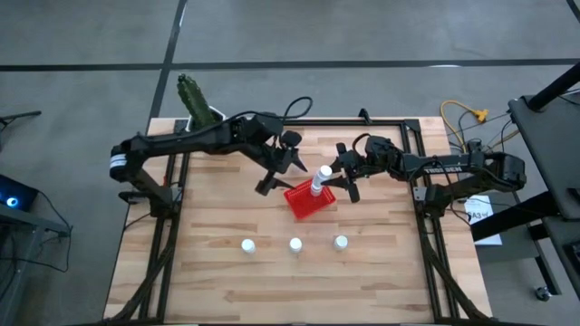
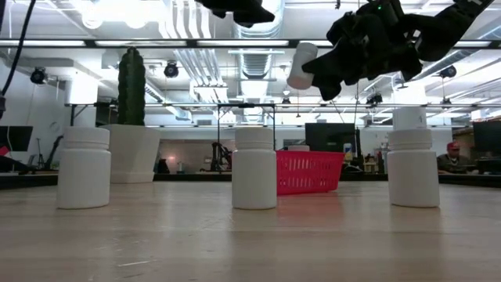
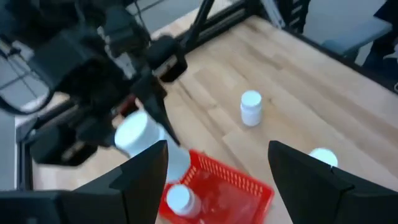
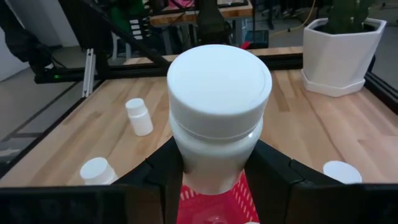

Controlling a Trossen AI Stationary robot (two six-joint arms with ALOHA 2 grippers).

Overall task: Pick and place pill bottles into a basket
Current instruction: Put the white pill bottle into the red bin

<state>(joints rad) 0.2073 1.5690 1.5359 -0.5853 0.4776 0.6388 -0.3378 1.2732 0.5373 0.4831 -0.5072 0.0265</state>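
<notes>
Three pill bottles (image 1: 295, 244) stand in a row on the near table (image 1: 381, 281). Beyond them, the right tool (image 1: 328, 177) holds a bottle (image 1: 322, 178) above the red basket (image 1: 309, 201). The left tool (image 1: 278, 169) hangs beside it, fingers wide, empty.

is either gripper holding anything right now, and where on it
The right gripper holds a pill bottle by its lower body, cap free, above the basket. The left gripper is open and holds nothing.

Wooden table (image 1: 381, 272) carries 3 pill bottles (image 1: 295, 244), basket (image 1: 304, 205), plant pot (image 1: 207, 116).
</notes>
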